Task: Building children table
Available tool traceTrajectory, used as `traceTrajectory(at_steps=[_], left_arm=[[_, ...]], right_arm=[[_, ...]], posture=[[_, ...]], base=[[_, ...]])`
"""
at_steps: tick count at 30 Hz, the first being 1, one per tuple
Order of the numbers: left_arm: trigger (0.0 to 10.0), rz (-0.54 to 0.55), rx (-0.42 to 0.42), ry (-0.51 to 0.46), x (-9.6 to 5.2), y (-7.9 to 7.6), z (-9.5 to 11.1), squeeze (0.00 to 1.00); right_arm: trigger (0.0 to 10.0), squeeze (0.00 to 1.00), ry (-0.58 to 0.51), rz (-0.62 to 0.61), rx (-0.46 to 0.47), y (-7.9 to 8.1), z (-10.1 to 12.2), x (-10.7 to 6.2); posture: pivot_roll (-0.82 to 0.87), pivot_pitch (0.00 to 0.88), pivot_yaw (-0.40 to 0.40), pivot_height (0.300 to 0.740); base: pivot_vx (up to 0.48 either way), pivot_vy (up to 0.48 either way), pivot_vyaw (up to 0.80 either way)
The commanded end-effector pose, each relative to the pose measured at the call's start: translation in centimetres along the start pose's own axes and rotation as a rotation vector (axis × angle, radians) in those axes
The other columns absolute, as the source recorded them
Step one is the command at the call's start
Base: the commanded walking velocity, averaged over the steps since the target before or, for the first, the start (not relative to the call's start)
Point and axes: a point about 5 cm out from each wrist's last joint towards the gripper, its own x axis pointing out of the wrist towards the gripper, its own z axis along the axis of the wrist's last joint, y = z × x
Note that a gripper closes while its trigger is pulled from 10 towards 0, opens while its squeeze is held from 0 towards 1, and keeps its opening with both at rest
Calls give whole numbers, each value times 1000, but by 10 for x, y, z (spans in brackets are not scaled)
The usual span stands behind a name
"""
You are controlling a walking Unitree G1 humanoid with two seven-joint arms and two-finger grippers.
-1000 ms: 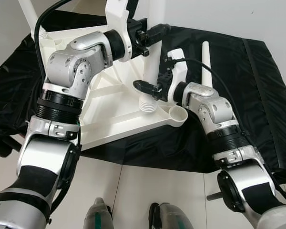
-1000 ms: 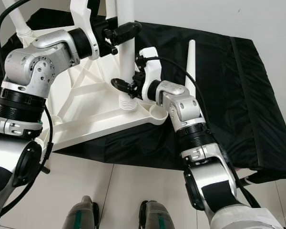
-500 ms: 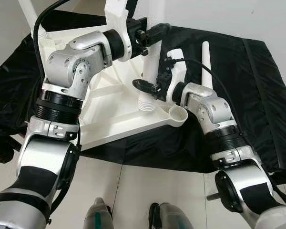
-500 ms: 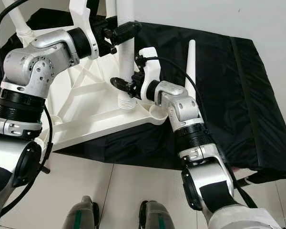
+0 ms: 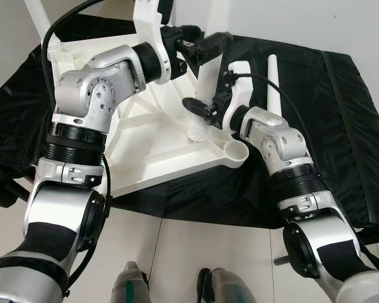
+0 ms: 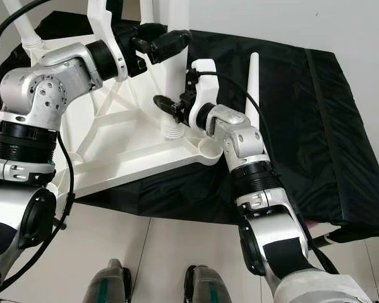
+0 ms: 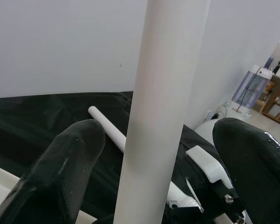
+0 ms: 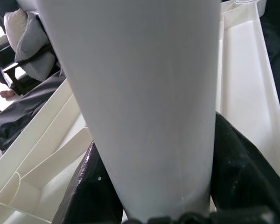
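Left gripper [image 5: 205,45] raised, fingers spread, right gripper [image 5: 199,107] clamped

Two silver metal arms with ribbed black joint rings and black padded forearm panels. White wrist housings, black cables looping from each. Left gripper [image 5: 205,45] and right gripper [image 5: 199,108]: long glossy black fingers. Grey feet with green stripe near bottom edge.

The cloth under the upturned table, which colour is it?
Black; the cloth shows best in the right eye view.
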Motion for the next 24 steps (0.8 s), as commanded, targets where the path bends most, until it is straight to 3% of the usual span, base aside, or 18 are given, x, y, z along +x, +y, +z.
traceTrajectory(at_steps=[1, 8, 9, 10, 11, 14, 18, 24], left_arm=[[10000, -24, -28, -2, -3, 2, 1, 1000], [10000, 7, -47, 5, -11, 8, -4, 1000], [10000, 13, -38, 13, -14, 9, -5, 408], [10000, 13, -38, 13, -14, 9, -5, 408], [10000, 35, -36, 18, -19, 13, -6, 0], [10000, 67, -34, 18, -24, 18, -8, 0], [10000, 202, 7, 27, -40, 31, -17, 0], [10000, 360, -56, -69, -60, 48, -13, 0]], right_arm=[[10000, 0, -57, -45, 22, -6, 8, 0], [10000, 0, -95, -110, 37, -14, 9, -4], [10000, 0, -103, -128, 42, -16, 8, -6], [10000, 0, -103, -128, 42, -16, 8, -6], [10000, 0, -119, -147, 50, -19, 7, -9], [10000, 0, -144, -171, 49, -21, 7, -12], [10000, 0, -212, -234, 37, -25, 3, -23], [10000, 0, -259, -301, 63, -28, -3, -32]], posture=[[-40, 27, -19, 740], [-39, 22, -21, 740], [-39, 22, -21, 740], [-39, 22, -21, 740], [-41, 19, -19, 740], [-42, 16, -18, 740], [-41, 11, -11, 740], [-45, 9, -10, 740]], base=[[0, 0, 0], [0, 0, 0], [0, 0, 0], [0, 0, 0], [0, 0, 0], [0, 0, 0], [0, 0, 0], [0, 0, 0]])
